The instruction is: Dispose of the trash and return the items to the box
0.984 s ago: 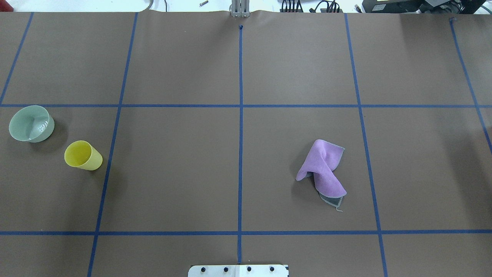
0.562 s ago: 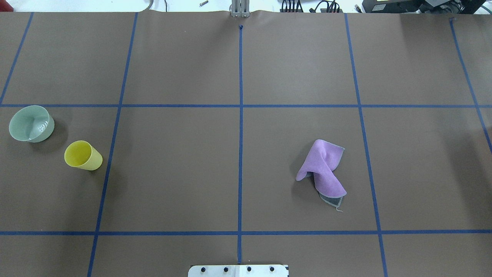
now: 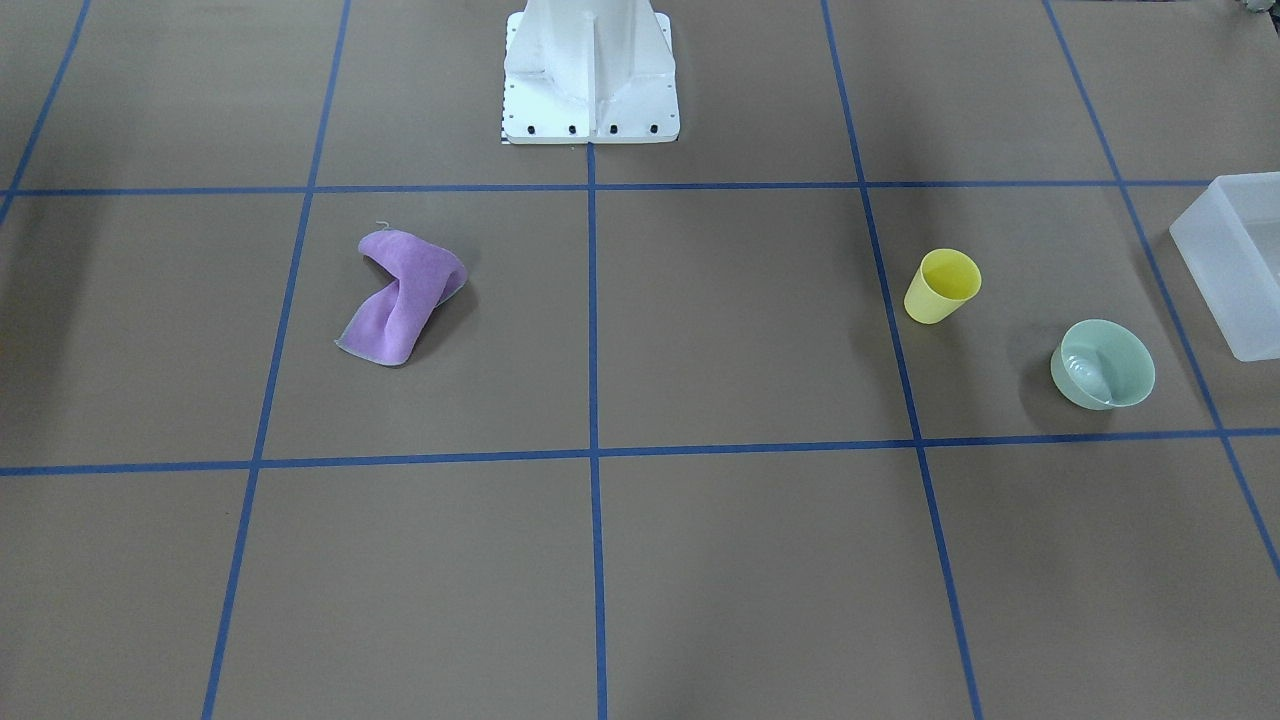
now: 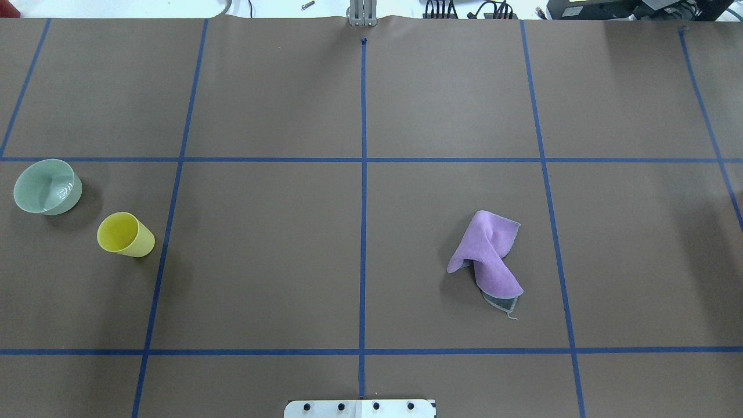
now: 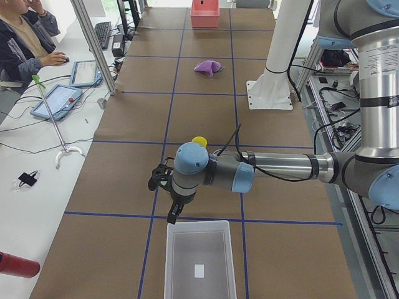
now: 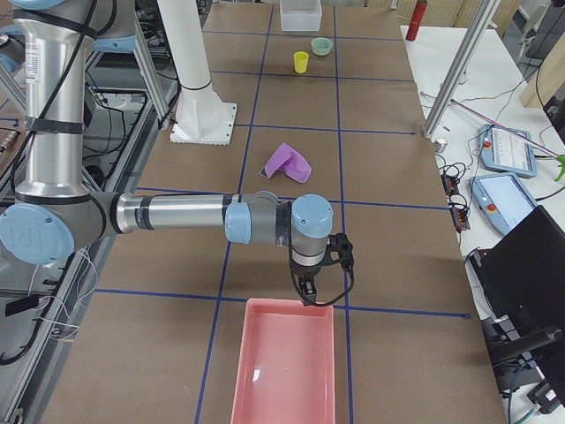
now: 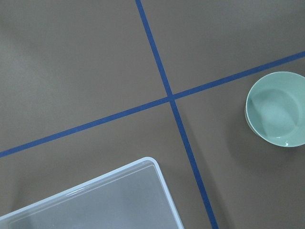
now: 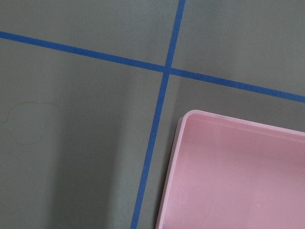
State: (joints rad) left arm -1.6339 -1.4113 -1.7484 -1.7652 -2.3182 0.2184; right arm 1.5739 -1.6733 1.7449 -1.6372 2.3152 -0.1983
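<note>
Fingers of the left gripper (image 5: 173, 218) point down at the table just beside one short end of the box (image 5: 169, 261), but only the side view shows them, so I cannot tell whether they are spread or closed. The same goes for the right gripper (image 6: 308, 297), which hangs tips-down just beside the short end of a pink tray (image 6: 282, 371) at the table's opposite end; neither seems to carry anything.

On the robot's left side of the brown table (image 4: 267, 261), the yellow cup (image 4: 125, 235) stands upright with its mouth up. Near it but not touching sits the mint-green bowl (image 4: 46, 187), also upright, a little farther from the robot's base and closer to the box. Both rest on the table outside the box, whose frosted wall shows at the edge of the front-facing view (image 3: 1225, 270). From the left wrist camera one corner of the box (image 7: 95, 200) sits at the bottom and the bowl (image 7: 277, 109) at the right, with a crossing of blue tape lines (image 7: 171, 98) between them.

Well apart from these, on the robot's right half, a purple cloth (image 4: 490, 255) lies crumpled, one grey-edged corner showing. The white pedestal (image 3: 590, 70) stands at the middle of the robot's edge
</note>
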